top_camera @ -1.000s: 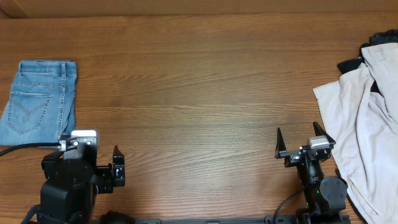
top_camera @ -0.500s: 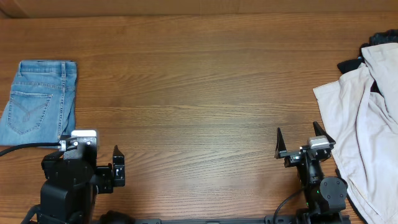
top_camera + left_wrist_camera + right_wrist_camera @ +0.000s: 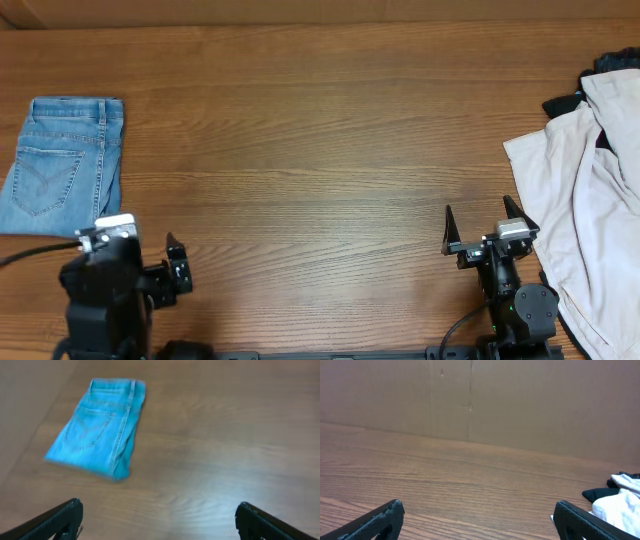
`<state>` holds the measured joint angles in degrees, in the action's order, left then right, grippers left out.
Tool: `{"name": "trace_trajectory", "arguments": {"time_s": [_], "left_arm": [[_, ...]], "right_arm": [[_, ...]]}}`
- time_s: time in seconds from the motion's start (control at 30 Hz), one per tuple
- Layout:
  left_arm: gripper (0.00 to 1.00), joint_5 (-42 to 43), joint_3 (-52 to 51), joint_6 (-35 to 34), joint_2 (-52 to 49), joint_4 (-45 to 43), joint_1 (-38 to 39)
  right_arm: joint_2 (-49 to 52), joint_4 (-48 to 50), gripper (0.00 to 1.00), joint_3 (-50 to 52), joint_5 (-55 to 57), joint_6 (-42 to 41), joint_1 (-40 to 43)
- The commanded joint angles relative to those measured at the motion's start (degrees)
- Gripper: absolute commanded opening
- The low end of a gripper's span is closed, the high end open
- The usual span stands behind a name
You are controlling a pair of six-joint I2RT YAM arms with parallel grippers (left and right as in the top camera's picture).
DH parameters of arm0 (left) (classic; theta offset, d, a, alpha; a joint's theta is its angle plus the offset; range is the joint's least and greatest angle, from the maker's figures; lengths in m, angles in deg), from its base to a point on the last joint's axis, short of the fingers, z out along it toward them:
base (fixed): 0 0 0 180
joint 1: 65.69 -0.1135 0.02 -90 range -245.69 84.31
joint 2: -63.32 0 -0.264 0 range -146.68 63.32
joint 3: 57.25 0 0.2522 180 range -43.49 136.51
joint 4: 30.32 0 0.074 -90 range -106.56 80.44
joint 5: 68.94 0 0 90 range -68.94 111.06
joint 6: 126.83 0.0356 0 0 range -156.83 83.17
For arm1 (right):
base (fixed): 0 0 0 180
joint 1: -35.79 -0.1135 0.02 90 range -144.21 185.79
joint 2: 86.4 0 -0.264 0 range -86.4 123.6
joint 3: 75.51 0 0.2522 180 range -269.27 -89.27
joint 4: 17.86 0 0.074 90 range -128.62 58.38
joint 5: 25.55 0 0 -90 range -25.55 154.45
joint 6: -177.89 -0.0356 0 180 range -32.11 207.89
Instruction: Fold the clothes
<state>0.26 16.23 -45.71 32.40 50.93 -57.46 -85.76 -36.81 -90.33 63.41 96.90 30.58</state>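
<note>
The wooden table (image 3: 320, 150) spreads ahead of both arms, which sit at its near edge. A cream garment (image 3: 585, 200) lies heaped just right of the right gripper (image 3: 478, 225), which points level and forward with its jaws wide apart and empty. The jeans (image 3: 62, 160), folded, lie ahead-left of the left gripper (image 3: 157, 510) (tilted downward, jaws likewise spread, holding nothing). A black garment (image 3: 562, 104) peeks out well ahead-right of the right jaws.

Overhead looks straight down on whole table (image 3: 320, 150); left wrist raised, tilted down at jeans (image 3: 98, 430), shared with overhead; right wrist low, level, facing back wall (image 3: 470, 400).
</note>
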Motion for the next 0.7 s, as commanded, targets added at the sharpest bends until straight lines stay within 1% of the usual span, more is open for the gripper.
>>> {"name": "trace_trajectory", "arguments": {"time_s": [0.0,0.13,0.17,0.2,0.27,0.33,0.43,0.57,0.67], "left_arm": [[1.0,4.5,-11.9,-0.4,7.3,-8.4,-0.8],[1.0,10.2,-26.4,-0.4,15.0,-22.3,-0.8],[1.0,11.7,-31.1,-0.4,17.5,-27.4,-0.8],[1.0,12.5,-33.7,-0.4,18.9,-30.4,-0.9],[1.0,14.8,-42.4,-0.4,24.1,-40.5,-1.5],[1.0,16.5,-48.5,-0.4,28.5,-48.2,-2.3],[1.0,17.5,-53.1,-0.4,30.8,-55.1,-3.4],[1.0,17.4,-58.4,0.2,30.7,-63.0,-4.4],[1.0,18.1,-59.5,4.1,30.8,-63.3,-5.0]], "right_arm": [[-0.5,0.4,1.0,0.6,0.6,0.0,0.4],[-0.5,0.4,1.0,0.6,0.6,0.0,0.4],[-0.5,0.4,1.0,0.6,0.6,0.0,0.4],[-0.5,0.4,1.0,0.6,0.6,0.0,0.4],[-0.5,0.4,1.0,0.6,0.6,0.0,0.4],[-0.5,0.4,1.0,0.6,0.6,0.0,0.4],[-0.5,0.4,1.0,0.6,0.6,0.0,0.4],[-0.5,0.4,1.0,0.6,0.6,0.0,0.4],[-0.5,0.4,1.0,0.6,0.6,0.0,0.4]]}}
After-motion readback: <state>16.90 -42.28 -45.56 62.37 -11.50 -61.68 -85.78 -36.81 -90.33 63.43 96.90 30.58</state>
